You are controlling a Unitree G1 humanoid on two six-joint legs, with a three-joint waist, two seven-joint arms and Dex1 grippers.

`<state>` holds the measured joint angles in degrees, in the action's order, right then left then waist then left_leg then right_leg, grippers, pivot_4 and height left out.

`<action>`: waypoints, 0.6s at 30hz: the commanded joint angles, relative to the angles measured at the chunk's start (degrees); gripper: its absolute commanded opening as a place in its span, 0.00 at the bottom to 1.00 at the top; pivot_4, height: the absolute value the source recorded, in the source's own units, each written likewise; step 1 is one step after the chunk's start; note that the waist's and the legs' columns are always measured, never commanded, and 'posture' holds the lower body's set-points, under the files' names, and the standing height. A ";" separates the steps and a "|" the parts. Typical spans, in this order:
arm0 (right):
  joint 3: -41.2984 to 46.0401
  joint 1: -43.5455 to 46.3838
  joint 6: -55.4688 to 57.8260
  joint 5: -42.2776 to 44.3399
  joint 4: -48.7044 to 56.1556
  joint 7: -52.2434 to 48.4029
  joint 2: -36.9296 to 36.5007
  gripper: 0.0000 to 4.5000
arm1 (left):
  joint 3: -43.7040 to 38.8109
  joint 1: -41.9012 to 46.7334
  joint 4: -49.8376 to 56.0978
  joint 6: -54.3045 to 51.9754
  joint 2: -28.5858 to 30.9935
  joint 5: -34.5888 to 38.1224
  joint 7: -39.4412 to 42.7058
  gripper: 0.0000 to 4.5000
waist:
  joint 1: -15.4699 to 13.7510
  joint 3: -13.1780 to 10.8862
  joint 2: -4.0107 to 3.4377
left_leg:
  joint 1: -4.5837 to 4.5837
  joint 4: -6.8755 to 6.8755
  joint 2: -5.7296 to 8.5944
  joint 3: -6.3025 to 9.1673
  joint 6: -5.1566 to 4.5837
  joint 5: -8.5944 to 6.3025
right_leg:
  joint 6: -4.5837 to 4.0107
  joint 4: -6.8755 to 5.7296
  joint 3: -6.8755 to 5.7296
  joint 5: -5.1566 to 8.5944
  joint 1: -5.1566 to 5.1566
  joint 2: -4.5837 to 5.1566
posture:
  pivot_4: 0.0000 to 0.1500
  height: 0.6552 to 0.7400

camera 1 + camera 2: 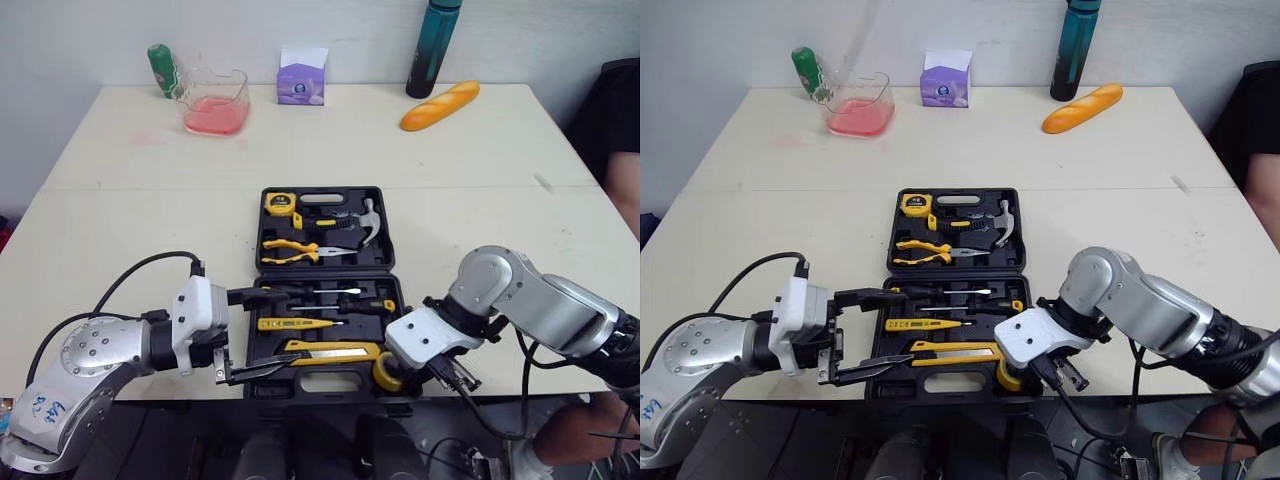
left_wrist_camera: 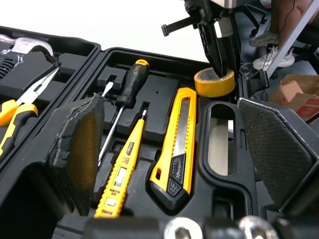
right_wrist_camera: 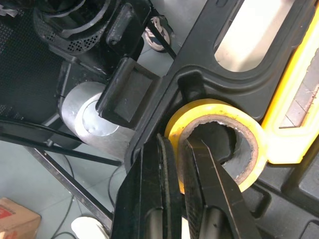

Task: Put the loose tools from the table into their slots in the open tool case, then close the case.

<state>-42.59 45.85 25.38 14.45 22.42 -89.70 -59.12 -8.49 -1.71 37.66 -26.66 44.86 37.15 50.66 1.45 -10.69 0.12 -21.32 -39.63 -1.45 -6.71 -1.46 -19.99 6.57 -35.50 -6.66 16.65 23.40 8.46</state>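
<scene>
Both at the case (image 1: 388,240): left gripper (image 1: 280,328) gapes empty by the knife (image 1: 335,350); right gripper (image 3: 178,149) pinches the tape (image 3: 219,105), finger (image 3: 207,189) inside by wrist view.

Pale cream table (image 1: 130,230), open black tool case (image 1: 392,240) at lower centre, green bottle (image 1: 163,70) upper left, clear pink-filled container (image 1: 216,102) beside it, purple box (image 1: 302,77) top centre, teal bottle (image 1: 432,50) and bread loaf (image 1: 440,105) upper right.

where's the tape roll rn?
Eye views: tape roll in the tool case's near-right corner, beside the utility knife, wall pinched by right gripper.
</scene>
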 commanded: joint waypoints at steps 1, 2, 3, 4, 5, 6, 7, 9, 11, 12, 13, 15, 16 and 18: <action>-3.00 0.28 -0.47 0.75 -0.36 -2.80 -1.30 0.01 | -1.33 -0.33 1.96 0.85 -0.03 0.39 -0.40 1.00 | -0.01 0.00 0.00 | 0.00 0.00 0.00 0.00 0.00 0.00 | 0.00 0.03 0.00 0.00 0.00 0.00 | 1.00 1.00; -3.06 0.16 -0.10 0.59 -0.54 -2.80 -1.25 0.01 | -1.42 -0.60 2.10 0.85 0.03 0.43 -0.42 1.00 | -0.02 0.00 0.00 | 0.00 -0.01 0.00 0.00 0.00 0.00 | 0.00 0.04 0.00 0.00 0.00 0.00 | 1.00 1.00; -3.14 0.16 0.06 0.51 -0.65 -2.80 -1.26 0.01 | -1.47 -0.77 2.19 0.86 0.07 0.45 -0.43 1.00 | -0.04 0.00 0.00 | 0.01 -0.01 0.00 0.00 0.00 0.00 | 0.00 0.04 0.00 0.00 0.00 0.00 | 1.00 1.00; -3.06 0.09 0.13 0.25 -0.80 -2.80 -1.11 0.01 | -1.51 -0.88 2.24 0.87 0.10 0.47 -0.45 1.00 | -0.04 0.00 0.00 | 0.01 -0.01 0.00 0.00 0.00 0.00 | 0.00 0.06 0.00 0.00 -0.01 0.01 | 1.00 1.00; -2.15 -0.53 -0.35 -0.22 -1.15 -2.80 -0.19 0.01 | -1.62 -1.02 2.29 0.88 0.17 0.52 -0.43 1.00 | -0.04 0.01 0.01 | 0.01 0.00 0.00 0.00 0.00 0.00 | 0.00 0.06 0.00 0.00 -0.01 0.01 | 1.00 1.00; -2.98 -0.22 -0.45 0.39 -0.73 -2.80 -0.99 0.01 | -1.74 -1.13 2.29 0.84 0.25 0.59 -0.43 1.00 | -0.05 0.01 0.01 | 0.01 0.00 0.00 0.00 0.00 -0.01 | 0.00 0.06 0.00 0.00 -0.01 0.01 | 1.00 1.00; -3.65 0.06 -0.48 0.86 -0.40 -2.80 -1.61 0.01 | -1.84 -1.21 2.25 0.84 0.32 0.65 -0.41 1.00 | -0.06 0.01 0.01 | 0.01 0.00 -0.01 0.00 0.00 -0.01 | 0.00 0.06 0.00 0.00 -0.01 0.01 | 1.00 1.00; -1.76 -1.17 -1.43 1.03 -0.62 -2.80 -0.18 0.01 | -1.84 -1.03 1.99 0.96 0.33 0.62 -0.33 1.00 | -0.10 0.01 0.02 | 0.01 0.00 -0.01 0.00 0.00 -0.01 | 0.00 0.07 0.00 0.00 -0.01 0.02 | 1.00 1.00; -0.76 -1.78 -2.16 0.85 -1.01 -2.80 0.65 0.01 | -1.82 -0.91 1.69 1.15 0.38 0.52 -0.01 1.00 | -0.07 0.02 0.03 | 0.01 0.00 -0.01 0.01 0.00 -0.01 | 0.00 0.08 0.00 0.00 -0.02 0.01 | 1.00 1.00; -0.69 -1.84 -2.53 0.54 -1.17 -2.80 0.64 0.01 | -1.85 -0.91 1.63 1.21 0.38 0.52 0.09 1.00 | -0.03 0.02 0.04 | 0.01 0.00 -0.01 0.01 0.00 -0.02 | 0.00 0.08 -0.01 0.00 -0.02 0.01 | 1.00 1.00; -0.65 -1.85 -2.14 0.70 -1.11 -2.80 0.56 0.01 | -1.87 -0.91 1.62 1.22 0.39 0.54 0.17 1.00 | -0.01 0.02 0.04 | 0.01 0.00 -0.03 0.01 0.01 -0.02 | 0.00 0.08 0.00 0.00 -0.02 0.00 | 1.00 1.00; 0.07 -2.19 -1.57 0.63 -1.28 -2.80 1.21 0.01 | -1.83 -0.73 1.40 1.31 0.37 0.49 0.27 1.00 | 0.00 0.02 0.04 | 0.02 0.00 -0.05 0.01 0.02 -0.03 | -0.01 0.07 -0.01 0.01 -0.02 -0.01 | 1.00 1.00; 0.32 -2.30 -1.20 -0.13 -1.37 -2.80 1.46 0.01 | -1.82 -0.60 1.29 1.30 0.38 0.53 0.32 1.00 | 0.00 0.04 0.06 | 0.02 0.00 -0.06 0.01 0.03 -0.03 | -0.03 0.07 -0.01 0.02 -0.01 -0.01 | 1.00 1.00; 0.75 -2.84 -1.64 -0.50 -1.49 -1.94 1.89 0.20 | -1.77 -0.43 1.08 1.40 0.42 0.48 0.46 1.00 | 0.00 0.05 0.09 | 0.02 -0.01 -0.12 0.01 0.06 -0.05 | -0.05 0.07 -0.02 0.03 -0.02 -0.02 | 1.00 1.00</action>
<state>-41.89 44.18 23.89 14.41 20.77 -89.74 -58.02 -9.06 -2.53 37.66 -26.18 44.96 37.15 50.80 1.45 -10.64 0.21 -21.30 -39.63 -1.56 -6.70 -1.39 -20.03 6.52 -35.43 -6.68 16.68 23.39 8.44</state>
